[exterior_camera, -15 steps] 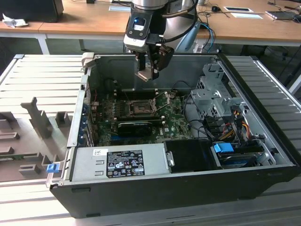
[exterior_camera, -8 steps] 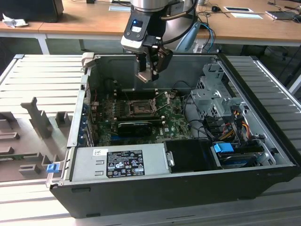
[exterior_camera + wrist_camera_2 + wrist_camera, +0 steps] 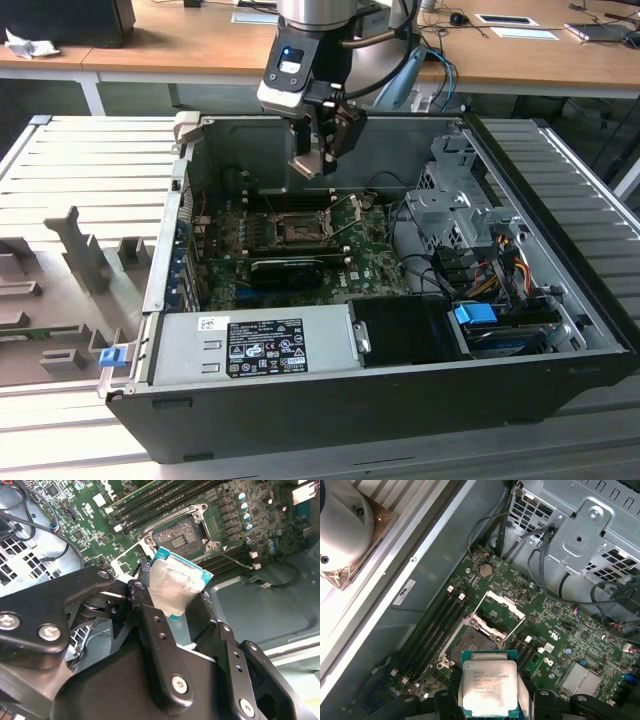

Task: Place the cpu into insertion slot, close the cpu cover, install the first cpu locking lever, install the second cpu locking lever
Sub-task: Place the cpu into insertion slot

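My gripper (image 3: 320, 160) hangs inside the open computer case, above the green motherboard (image 3: 370, 265). It is shut on the cpu (image 3: 487, 687), a flat square chip with a silver top, held by two opposite edges between the black fingers (image 3: 150, 615). In the second wrist view the cpu (image 3: 175, 582) is tilted and floats clear of the board. The insertion slot (image 3: 471, 641) lies bare below it, a dark square in a metal frame, also seen as the insertion slot (image 3: 179, 534). The cpu cover (image 3: 498, 611) stands swung open beside the socket. A thin locking lever (image 3: 235, 562) sticks out free.
Long black memory slots (image 3: 437, 625) flank the socket. A black card (image 3: 285, 268) lies in front of it, then the power supply (image 3: 250, 345). A metal drive cage (image 3: 450, 205) and loose cables (image 3: 505, 260) fill the exterior view's right. The case wall (image 3: 435, 560) is close.
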